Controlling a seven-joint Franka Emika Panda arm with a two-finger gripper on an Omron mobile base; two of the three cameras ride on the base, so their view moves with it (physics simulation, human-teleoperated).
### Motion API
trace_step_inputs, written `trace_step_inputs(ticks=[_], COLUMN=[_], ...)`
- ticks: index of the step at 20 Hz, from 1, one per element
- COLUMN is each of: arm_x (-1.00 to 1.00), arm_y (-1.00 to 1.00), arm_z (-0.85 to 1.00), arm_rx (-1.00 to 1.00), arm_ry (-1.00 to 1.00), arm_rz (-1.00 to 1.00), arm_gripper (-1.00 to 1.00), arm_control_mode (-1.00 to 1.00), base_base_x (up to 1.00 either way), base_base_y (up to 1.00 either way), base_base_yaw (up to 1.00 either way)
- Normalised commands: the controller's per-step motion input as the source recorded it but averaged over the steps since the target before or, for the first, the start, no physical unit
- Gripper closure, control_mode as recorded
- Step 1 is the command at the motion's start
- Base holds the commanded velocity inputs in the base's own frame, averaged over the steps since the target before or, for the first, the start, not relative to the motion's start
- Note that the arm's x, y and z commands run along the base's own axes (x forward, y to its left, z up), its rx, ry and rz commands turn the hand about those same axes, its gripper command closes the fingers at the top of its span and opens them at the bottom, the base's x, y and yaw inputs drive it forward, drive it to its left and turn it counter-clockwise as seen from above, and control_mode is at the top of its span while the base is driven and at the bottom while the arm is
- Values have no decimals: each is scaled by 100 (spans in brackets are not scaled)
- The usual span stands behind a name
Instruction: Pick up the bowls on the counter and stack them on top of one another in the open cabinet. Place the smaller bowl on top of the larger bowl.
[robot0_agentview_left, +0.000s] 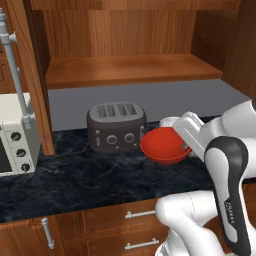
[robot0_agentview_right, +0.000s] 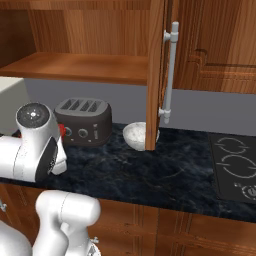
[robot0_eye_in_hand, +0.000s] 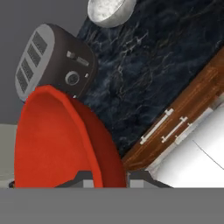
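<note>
One end effector (robot0_eye_in_hand: 111, 177), its fingers pinched on the rim of the larger bowl (robot0_agentview_left: 165, 145); the red bowl is held tilted, just above the desk (robot0_agentview_left: 100, 175) and beside the dark toaster (robot0_agentview_left: 116, 126).

Step in hand, as judged: carriage of the red bowl, lifted ahead of its mate. The smaller bowl (robot0_agentview_right: 139, 135), speckled, is left on the desk near the cabinet door edge.

Next move, as judged: the open cabinet (robot0_agentview_left: 130, 70) shelf is bare, so the red bowl is required there beneath the speckled one.

Surroundings: dark veined desk, microwave (robot0_agentview_left: 15, 135) at left, cooktop (robot0_agentview_right: 235, 167) at right, wooden drawers (robot0_agentview_left: 115, 225) below.
</note>
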Motion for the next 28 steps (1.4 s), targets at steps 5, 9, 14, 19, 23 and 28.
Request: trace_step_inputs(ticks=[5,9,14,19,23,28], arm_x=[0,0,0,0,1,7], arm_y=[-52,-58,-52,-23,-1,-7], arm_z=[0,0,0,0,-3,0], arm_rx=[-1,-1,0,3,9,11], arm_ry=[-18,-16,-9,-2,0,0], arm_rz=[-18,-17,-17,-15,-13,-15], arm_gripper=[100,100,100,100,100,100], arm_control_mode=[-100,-100,-100,-100,-100,-100], base_base_x=[0,0,0,0,0,0], base_base_y=[0,0,0,0,0,0], base_base_yaw=[0,0,0,0,0,0])
